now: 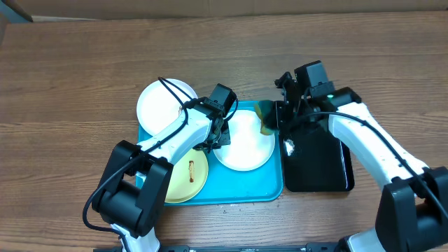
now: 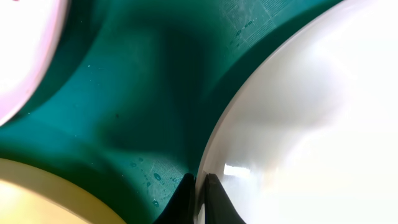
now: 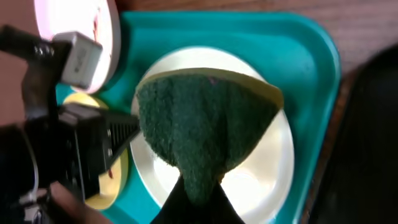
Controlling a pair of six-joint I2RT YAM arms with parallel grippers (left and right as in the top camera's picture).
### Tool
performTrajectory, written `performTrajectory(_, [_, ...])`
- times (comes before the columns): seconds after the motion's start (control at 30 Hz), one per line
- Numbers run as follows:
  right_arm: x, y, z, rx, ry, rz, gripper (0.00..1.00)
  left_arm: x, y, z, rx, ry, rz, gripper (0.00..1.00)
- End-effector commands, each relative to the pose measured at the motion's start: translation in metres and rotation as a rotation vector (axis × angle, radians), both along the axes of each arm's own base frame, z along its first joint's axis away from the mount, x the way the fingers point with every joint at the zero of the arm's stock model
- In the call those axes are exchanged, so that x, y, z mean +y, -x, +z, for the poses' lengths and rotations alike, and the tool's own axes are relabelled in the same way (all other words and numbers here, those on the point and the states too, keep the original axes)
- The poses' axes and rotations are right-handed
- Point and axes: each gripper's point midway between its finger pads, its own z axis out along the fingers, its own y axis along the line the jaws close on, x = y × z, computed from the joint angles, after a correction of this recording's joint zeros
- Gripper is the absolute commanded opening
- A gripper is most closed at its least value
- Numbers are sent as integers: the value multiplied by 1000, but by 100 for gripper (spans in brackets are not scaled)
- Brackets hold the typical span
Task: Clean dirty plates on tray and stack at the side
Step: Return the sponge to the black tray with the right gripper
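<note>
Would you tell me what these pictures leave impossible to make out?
Middle white plate: centre hidden under the sponge, right wrist view; smears there unknowable.
Yellow-green plate: partly covered by the left arm, overhead.
Left gripper: only fingertips show, cut off by the left wrist view's bottom edge.

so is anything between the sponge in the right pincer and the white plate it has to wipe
Nothing visible does. The sponge, held in the right pincer, hangs at the edge of the white plate with open space between them. The left pincer grips that plate's opposite rim, well to the side of the sponge.
</note>
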Motion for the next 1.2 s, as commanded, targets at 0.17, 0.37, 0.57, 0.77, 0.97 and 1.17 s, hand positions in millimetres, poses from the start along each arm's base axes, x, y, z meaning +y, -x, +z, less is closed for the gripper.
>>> performTrajectory(0.17, [-87, 7, -21, 65, 359, -175, 4, 5, 7, -11, 36, -20, -13, 4])
performTrajectory(0.37, [-124, 23, -42, 143, 484, -286, 4, 5, 7, -11, 36, -20, -13, 4])
performTrajectory(0.57, [-136, 33, -68, 139, 542, -307, 4, 5, 7, -11, 37, -20, -13, 4])
performTrajectory(0.77, [-145, 32, -87, 94, 579, -329, 33, 5, 7, -11, 36, -20, -13, 4])
performTrajectory(0.97, [-143, 23, -79, 69, 570, -332, 60, 5, 6, -11, 32, -18, -13, 8])
performTrajectory(1.17, [-137, 8, -64, 34, 537, -339, 56, 5, 6, -11, 33, -18, -13, 7])
